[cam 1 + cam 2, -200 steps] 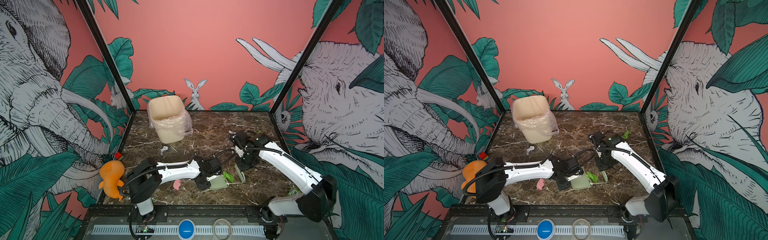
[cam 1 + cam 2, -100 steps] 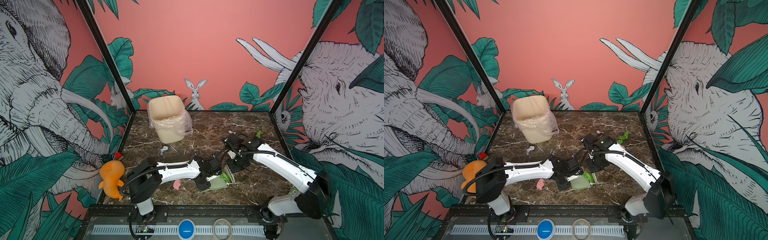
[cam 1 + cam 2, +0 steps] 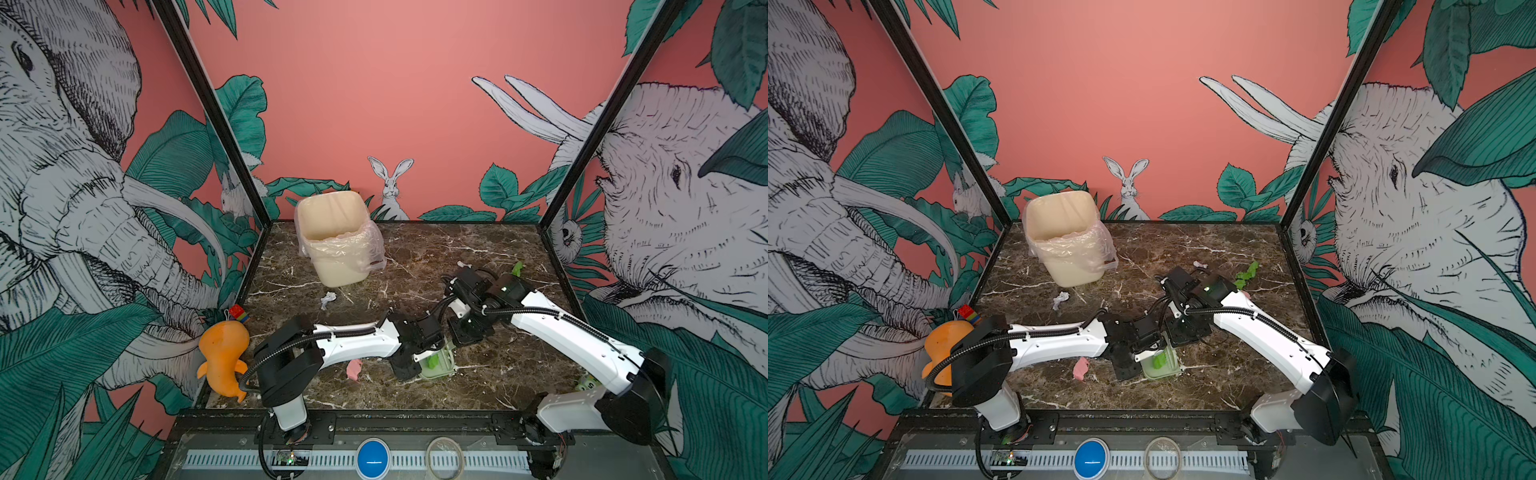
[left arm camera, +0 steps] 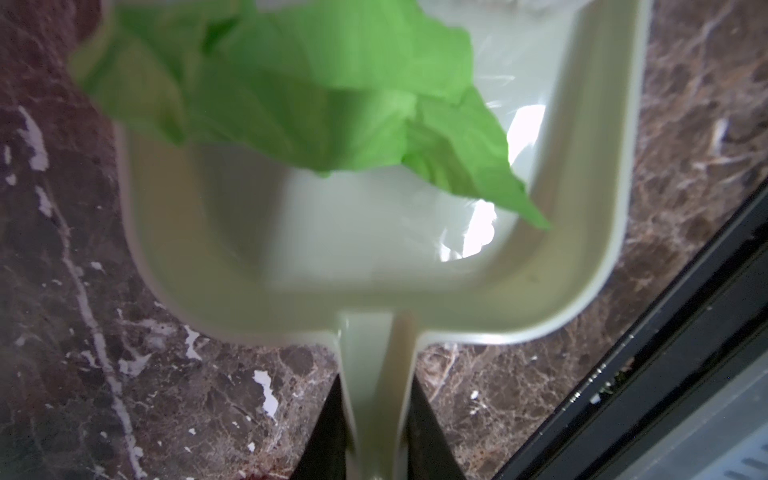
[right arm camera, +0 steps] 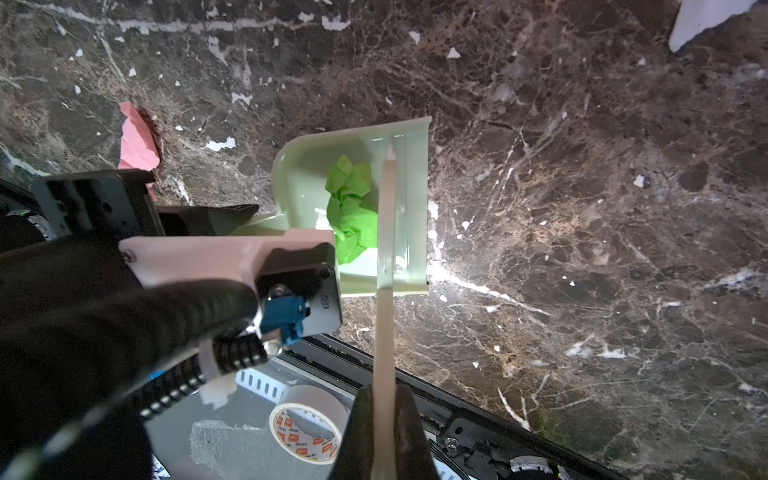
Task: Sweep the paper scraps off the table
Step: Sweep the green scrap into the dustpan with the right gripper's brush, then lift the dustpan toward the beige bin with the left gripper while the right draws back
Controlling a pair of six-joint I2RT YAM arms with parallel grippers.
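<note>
My left gripper (image 4: 376, 436) is shut on the handle of the pale green dustpan (image 4: 374, 270), which lies on the table (image 3: 511, 374) near the front middle. A bright green paper scrap (image 4: 311, 91) sits inside the pan (image 5: 307, 166). My right gripper (image 5: 384, 432) is shut on the pale brush (image 5: 384, 249), whose end stands across the pan's mouth. In both top views more paper scraps lie loose: a pink one (image 3: 354, 369) under the left arm, a white one (image 3: 328, 300) before the bin, a green one (image 3: 1248, 275) at the back right.
A cream bin (image 3: 336, 237) with a clear liner stands at the back left. An orange toy (image 3: 224, 357) lies at the table's left edge. A tape roll (image 5: 307, 428) rests on the ledge below the front frame. The two wrists are close together over the dustpan (image 3: 1165, 368).
My right arm swung left with the brush toward the dustpan, and the green scrap moved from beside the pan's mouth into it. The left arm stayed put.
</note>
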